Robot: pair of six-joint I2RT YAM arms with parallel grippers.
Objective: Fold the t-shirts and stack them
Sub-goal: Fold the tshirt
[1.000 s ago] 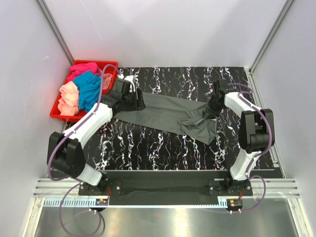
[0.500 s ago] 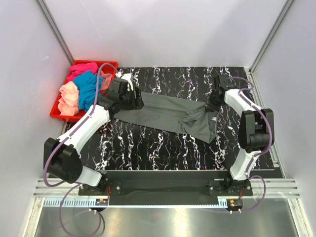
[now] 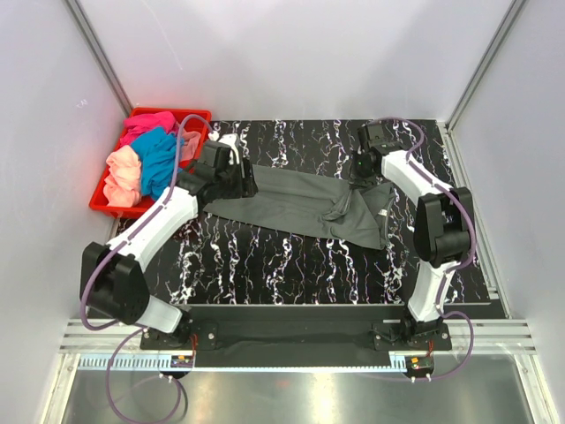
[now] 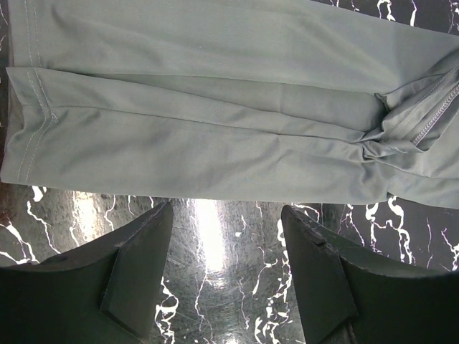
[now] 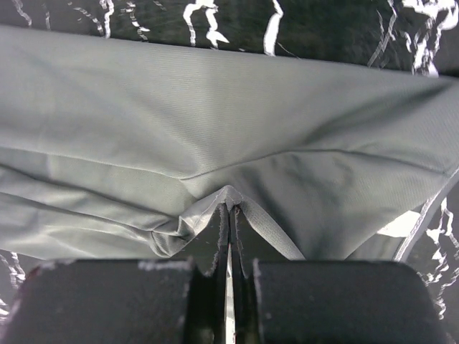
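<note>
A pair of dark grey trousers lies stretched and crumpled across the black marbled table. My left gripper [image 3: 247,184] is open at the trousers' left end; in the left wrist view its jaws [image 4: 226,209] stand apart over bare table, just short of the trousers' hem [image 4: 215,107]. My right gripper [image 3: 357,172] is shut on a pinched fold of the grey trousers' edge [image 5: 229,193] at the right end. Magenta [image 3: 150,122], teal [image 3: 161,159] and peach [image 3: 124,172] t-shirts lie bunched in the crate.
A red plastic crate [image 3: 199,113] sits at the table's far left corner, beside the left arm. White walls enclose the table on three sides. The arm bases stand at the near edge.
My right gripper has moved left and toward the far side. The left arm has barely moved.
</note>
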